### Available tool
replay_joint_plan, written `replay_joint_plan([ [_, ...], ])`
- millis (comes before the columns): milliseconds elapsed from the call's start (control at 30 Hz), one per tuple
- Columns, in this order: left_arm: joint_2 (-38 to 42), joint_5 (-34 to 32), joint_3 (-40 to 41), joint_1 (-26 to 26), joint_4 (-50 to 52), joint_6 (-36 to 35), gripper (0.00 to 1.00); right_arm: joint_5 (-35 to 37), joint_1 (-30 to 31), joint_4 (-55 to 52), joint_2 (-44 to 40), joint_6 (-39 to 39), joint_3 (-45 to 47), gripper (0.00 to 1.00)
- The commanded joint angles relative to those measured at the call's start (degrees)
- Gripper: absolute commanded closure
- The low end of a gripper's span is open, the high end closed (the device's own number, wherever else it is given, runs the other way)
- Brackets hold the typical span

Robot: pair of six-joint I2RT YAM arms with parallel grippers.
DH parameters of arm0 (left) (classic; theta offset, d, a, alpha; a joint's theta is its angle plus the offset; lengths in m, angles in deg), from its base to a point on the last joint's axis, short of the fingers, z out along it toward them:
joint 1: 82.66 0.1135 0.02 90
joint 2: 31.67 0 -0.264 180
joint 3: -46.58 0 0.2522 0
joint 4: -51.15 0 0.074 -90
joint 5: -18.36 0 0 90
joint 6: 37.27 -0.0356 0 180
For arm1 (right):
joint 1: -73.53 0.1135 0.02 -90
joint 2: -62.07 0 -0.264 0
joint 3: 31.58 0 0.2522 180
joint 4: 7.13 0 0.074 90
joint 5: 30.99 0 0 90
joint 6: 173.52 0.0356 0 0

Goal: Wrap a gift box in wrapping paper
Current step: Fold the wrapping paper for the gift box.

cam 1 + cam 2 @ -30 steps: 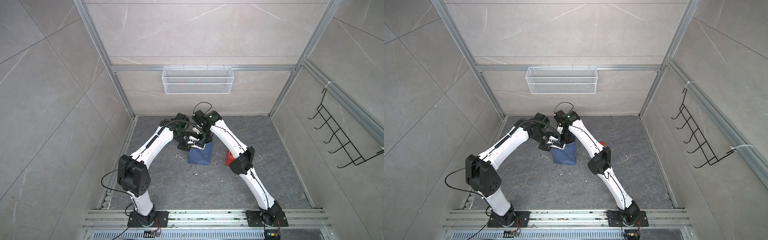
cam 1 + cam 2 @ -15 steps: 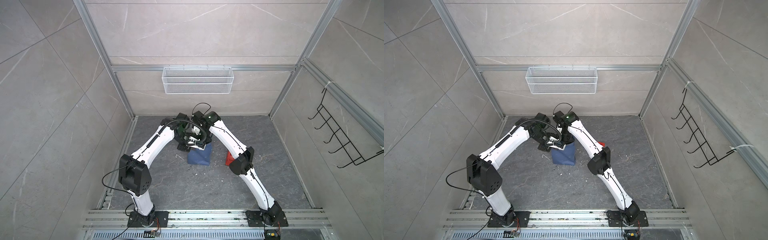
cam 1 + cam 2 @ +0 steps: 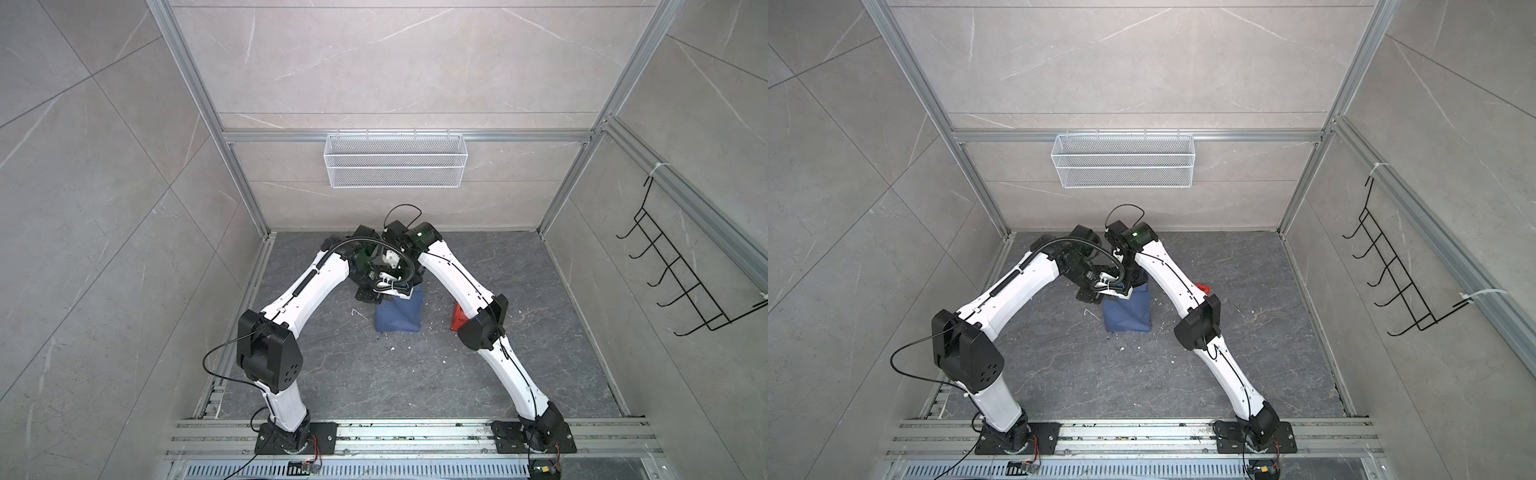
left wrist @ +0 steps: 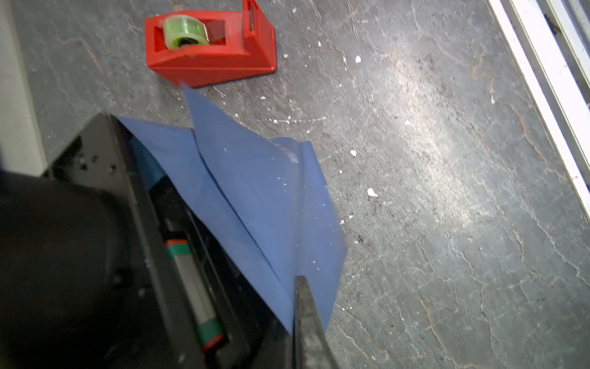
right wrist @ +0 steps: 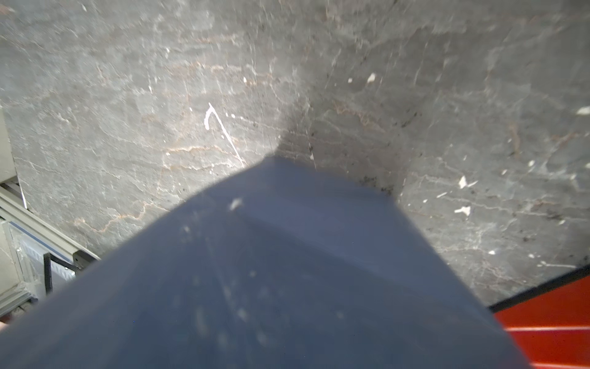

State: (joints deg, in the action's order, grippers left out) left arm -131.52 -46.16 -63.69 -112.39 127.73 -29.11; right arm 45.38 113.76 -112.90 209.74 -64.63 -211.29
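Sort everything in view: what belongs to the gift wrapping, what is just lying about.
For the job: wrapping paper (gift box unseen, presumably inside); red tape dispenser, probably.
Lying about: wire basket, black hook rack, white scraps.

Tape dispenser [image 3: 457, 320] right of wrapping paper [image 3: 397, 313]

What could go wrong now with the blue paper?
The wrapping paper has a pointed flap sticking out, so that fold might spring open. The left arm and right arm crowd together above it and could bump. The red tape dispenser sits close to the flap; a tug might knock it.
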Motion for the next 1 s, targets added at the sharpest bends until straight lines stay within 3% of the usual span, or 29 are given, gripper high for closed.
replay_joint_plan([
  [0,4.2,5.3,-1.4,-0.5,-4.0,5.5,0.8,-1.0,0.9,-5.5,-2.5,1.9,-3.2,0.95],
  [133,6.2,6.4,-4.5,-0.5,-1.0,12.0,0.7,-3.1,0.0,-2.0,-10.2,2.3,0.1,0.85],
  [267,8.5,7.6,-8.2,-0.5,3.1,19.7,0.58,-0.8,-1.8,-0.2,-18.6,2.0,5.5,0.82],
  [433,11.7,5.6,-11.8,1.0,6.2,30.5,0.44,4.2,-4.2,6.2,-30.7,1.1,22.0,0.8],
  [500,13.8,5.4,-9.1,3.6,3.0,37.4,0.01,5.8,-5.9,12.7,-36.8,1.6,34.3,0.78],
  [567,15.9,6.7,-5.0,8.6,-1.3,46.4,0.0,4.1,-8.5,20.5,-42.5,2.5,47.3,0.78],
  [733,19.6,4.3,9.5,17.4,-12.2,66.1,0.0,2.3,-12.2,34.0,-50.0,2.9,68.2,0.81],
  [900,22.7,18.7,23.8,24.6,-20.9,75.7,0.0,-1.9,-12.9,44.7,-50.7,2.8,80.3,0.86],
  [967,22.8,18.1,28.5,25.0,-24.1,77.0,0.01,-3.5,-13.0,50.0,-49.9,2.9,84.5,0.87],
])
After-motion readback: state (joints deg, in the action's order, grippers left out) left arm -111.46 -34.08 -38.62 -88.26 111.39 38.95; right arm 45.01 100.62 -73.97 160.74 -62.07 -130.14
